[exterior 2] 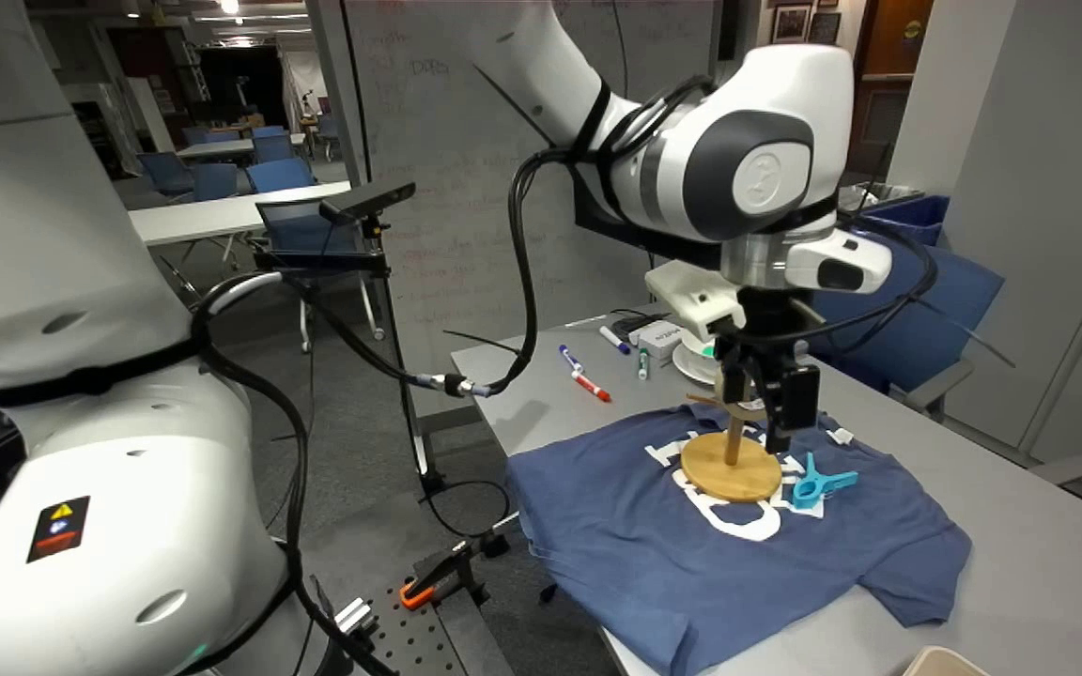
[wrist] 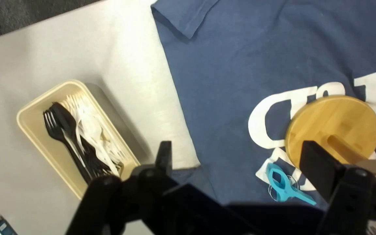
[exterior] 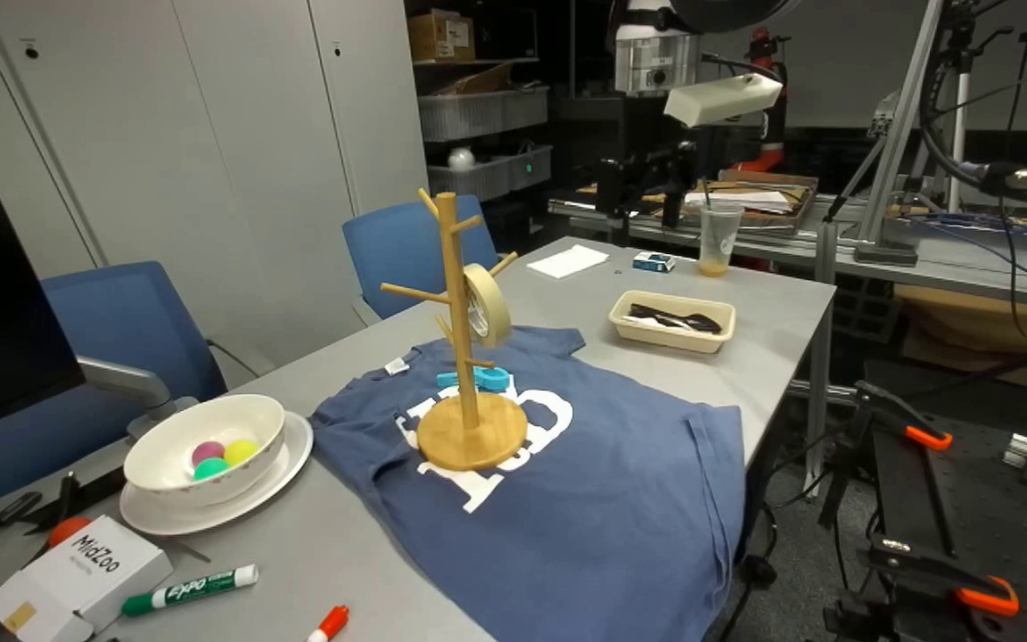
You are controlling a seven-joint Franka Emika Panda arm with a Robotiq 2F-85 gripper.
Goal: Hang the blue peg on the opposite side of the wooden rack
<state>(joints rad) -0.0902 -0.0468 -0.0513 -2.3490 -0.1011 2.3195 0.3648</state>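
Note:
The blue peg [exterior: 494, 380] is a cyan clip lying on the dark blue shirt beside the rack's base. It also shows in an exterior view [exterior 2: 820, 483] and in the wrist view [wrist: 282, 185]. The wooden rack [exterior: 454, 267] stands upright on the shirt, with a tape roll [exterior: 488, 308] on one arm. Its round base also shows in an exterior view [exterior 2: 729, 469] and in the wrist view [wrist: 325, 124]; my gripper [exterior 2: 755, 422] hides its upper part in that exterior view. The gripper [wrist: 237, 145] is open and empty, above the table and apart from the peg.
The shirt [exterior: 603, 490] covers much of the table. A cream tray [exterior: 672, 334] of plastic cutlery, a plastic cup [exterior: 718, 239] and a small box [exterior: 653, 261] stand towards the far end. A white bowl [exterior: 206, 446] on a plate, a white box [exterior: 81, 575] and markers [exterior: 193, 588] lie opposite.

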